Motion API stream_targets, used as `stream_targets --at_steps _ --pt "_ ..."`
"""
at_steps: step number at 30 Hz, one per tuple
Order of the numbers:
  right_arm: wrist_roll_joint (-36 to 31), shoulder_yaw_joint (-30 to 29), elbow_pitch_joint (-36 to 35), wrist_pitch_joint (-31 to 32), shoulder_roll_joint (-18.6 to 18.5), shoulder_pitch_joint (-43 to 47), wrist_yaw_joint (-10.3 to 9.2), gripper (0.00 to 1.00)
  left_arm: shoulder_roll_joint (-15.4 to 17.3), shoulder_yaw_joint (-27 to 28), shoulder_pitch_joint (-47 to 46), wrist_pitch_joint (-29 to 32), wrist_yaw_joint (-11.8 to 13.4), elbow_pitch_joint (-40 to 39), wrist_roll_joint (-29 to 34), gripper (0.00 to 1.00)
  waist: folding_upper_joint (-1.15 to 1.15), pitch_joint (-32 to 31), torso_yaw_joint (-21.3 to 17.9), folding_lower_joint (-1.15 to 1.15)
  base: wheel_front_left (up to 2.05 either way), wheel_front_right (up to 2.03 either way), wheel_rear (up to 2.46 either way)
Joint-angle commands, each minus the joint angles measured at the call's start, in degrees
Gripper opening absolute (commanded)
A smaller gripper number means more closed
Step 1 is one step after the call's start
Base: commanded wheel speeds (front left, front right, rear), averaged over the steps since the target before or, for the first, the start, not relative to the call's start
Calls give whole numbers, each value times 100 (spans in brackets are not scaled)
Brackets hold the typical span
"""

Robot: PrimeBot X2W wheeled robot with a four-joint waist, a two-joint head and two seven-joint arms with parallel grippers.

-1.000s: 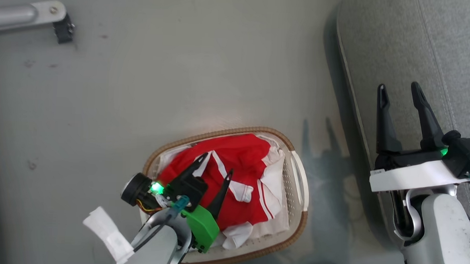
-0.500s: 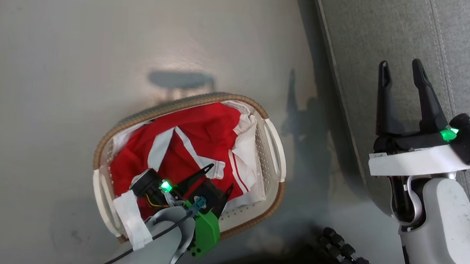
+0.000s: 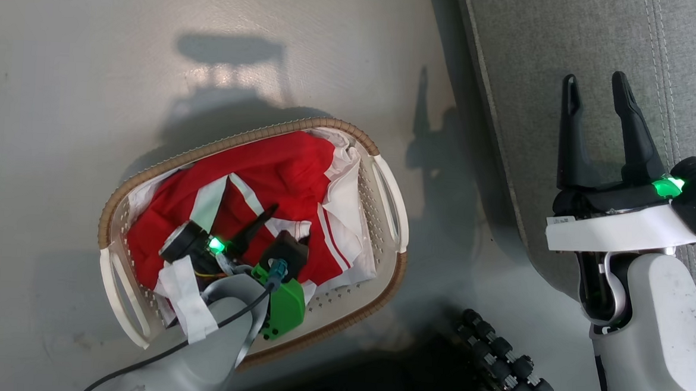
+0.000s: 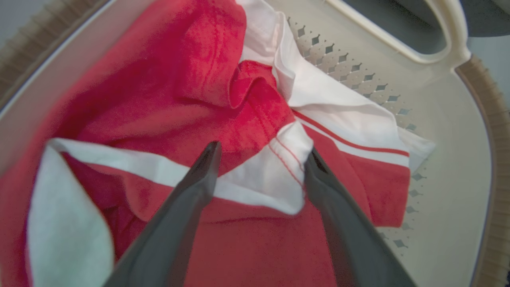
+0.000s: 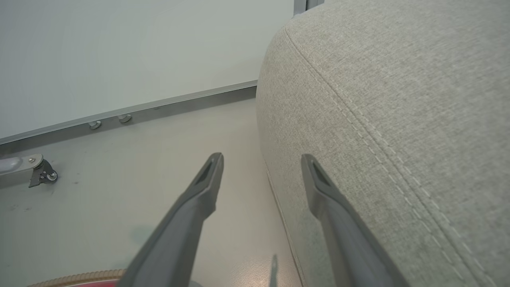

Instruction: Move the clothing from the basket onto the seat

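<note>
The basket (image 3: 339,126), cream with a brown woven rim, stands on the floor left of the seat (image 3: 546,51). Red clothing (image 3: 278,168) with white stripes fills it. My left gripper (image 3: 284,222) is down inside the basket and open. In the left wrist view its fingers (image 4: 191,199) press into the clothing (image 4: 179,79), with a white-trimmed fold lying between them, near the basket's perforated wall (image 4: 446,131). My right gripper (image 3: 595,83) hangs open and empty over the seat's front edge. Seen from the right wrist, that gripper (image 5: 261,159) points along the seat's rounded, stitched corner (image 5: 398,99).
Grey floor (image 3: 93,57) surrounds the basket. My base with black rollers (image 3: 506,359) sits at the bottom, between basket and seat. In the right wrist view a metal leg with a caster (image 5: 40,173) and a wall rail (image 5: 159,107) lie far off.
The head camera has shifted, so the whole picture moved. My left gripper has sunk deeper into the basket onto the clothing. The right gripper holds the same open pose.
</note>
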Motion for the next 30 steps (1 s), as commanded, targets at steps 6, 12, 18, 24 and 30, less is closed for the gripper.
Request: stream_targets --at_steps 6,12,18,24,30 --pt "57 -39 49 -12 -14 -117 -2 100 82 92 -188 3 74 227 -104 79 0 2 44 0 0 0 0" --pt "29 6 53 -12 -14 -126 -2 100 35 75 -302 3 9 548 -213 0 0 6 53 0 0 0 0" --pt "-57 -98 112 -12 -13 -58 -2 100 2 123 -228 2 -26 303 -364 0 0 -104 137 0 0 0 0" --pt "-125 -169 179 -12 -14 -47 -2 100 53 209 -42 3 -96 -225 -491 0 0 -377 287 0 0 0 0" --pt "-234 -194 263 -12 -15 51 -2 100 194 308 219 2 -126 -964 -505 0 0 -848 463 0 0 0 0"
